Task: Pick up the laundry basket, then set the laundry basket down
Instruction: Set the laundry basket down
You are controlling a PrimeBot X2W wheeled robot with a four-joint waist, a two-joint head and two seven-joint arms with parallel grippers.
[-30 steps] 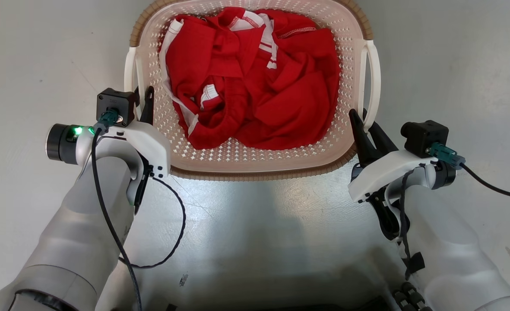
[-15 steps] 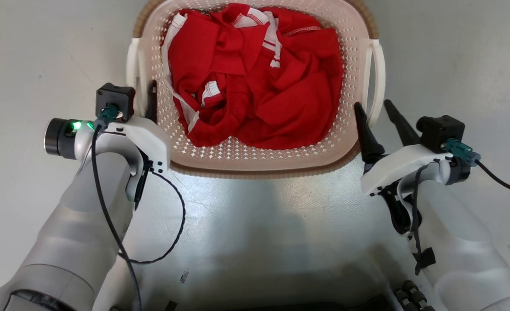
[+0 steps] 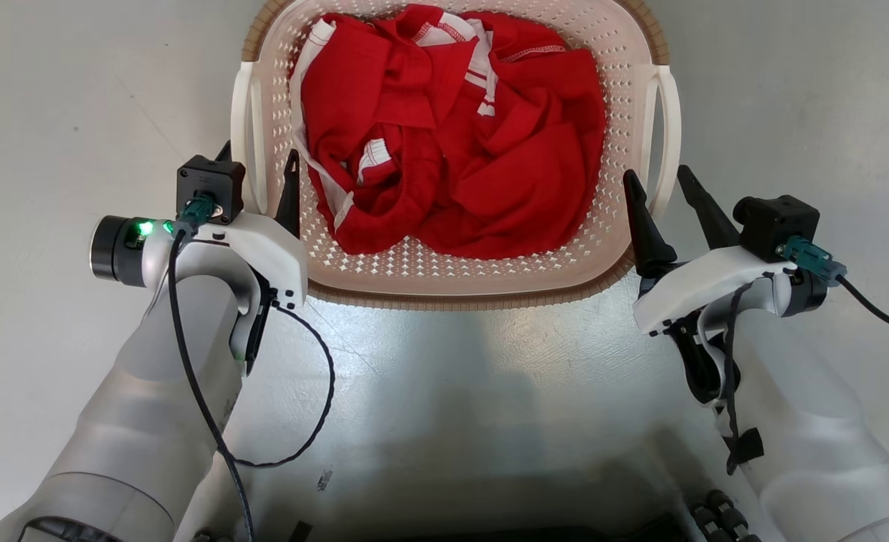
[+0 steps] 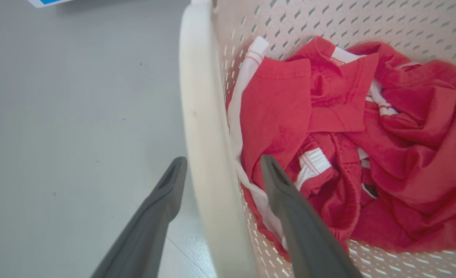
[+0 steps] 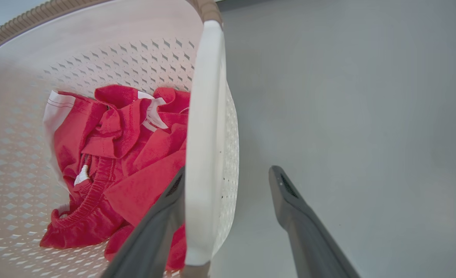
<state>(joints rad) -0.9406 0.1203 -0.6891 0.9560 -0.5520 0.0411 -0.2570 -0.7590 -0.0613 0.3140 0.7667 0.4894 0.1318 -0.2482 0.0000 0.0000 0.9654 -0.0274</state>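
while parted, both grippers point(image 3: 258, 162) point(image 3: 656, 173) astride laundry basket point(image 3: 452, 272) handles point(image 3: 667, 113)

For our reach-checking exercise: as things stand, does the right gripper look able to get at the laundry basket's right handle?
Probably yes. The right gripper is open, its fingers straddling the white handle of the laundry basket, one inside, one outside; nothing blocks them.

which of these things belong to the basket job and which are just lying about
Job: laundry basket; left gripper, right gripper, both open astride its handles; red-and-white clothes inside it.
Lying about: blue-and-white item, unclear.
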